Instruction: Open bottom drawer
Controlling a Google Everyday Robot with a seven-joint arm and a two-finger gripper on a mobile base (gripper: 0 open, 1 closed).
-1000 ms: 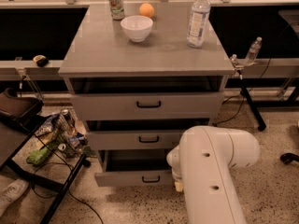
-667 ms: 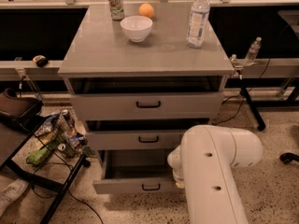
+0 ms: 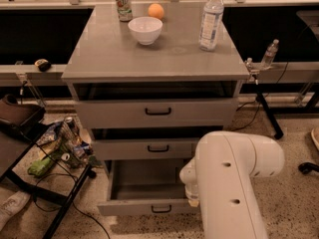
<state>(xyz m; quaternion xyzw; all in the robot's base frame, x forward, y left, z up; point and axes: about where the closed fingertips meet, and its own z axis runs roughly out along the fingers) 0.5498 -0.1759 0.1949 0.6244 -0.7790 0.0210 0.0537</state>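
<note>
Since a second ago, the bottom drawer (image 3: 130,207), a grey cabinet drawer with the narrowest front panel and a small black centre handle (image 3: 161,209), is sitting much further out. I am seeing its shallow, smooth grey tray lying open at floor level, beneath the medium-fronted grey drawer (image 3: 124,149). My gripper (image 3: 192,200) is hanging at the drawer's right front corner, mostly hidden behind the rounded white plastic arm (image 3: 234,178), so I cannot tell whether it is gripping anything. On the matte grey cabinet top (image 3: 109,54) a glossy white bowl (image 3: 145,30), a round orange (image 3: 156,11) and a clear plastic bottle (image 3: 211,19) are standing.
</note>
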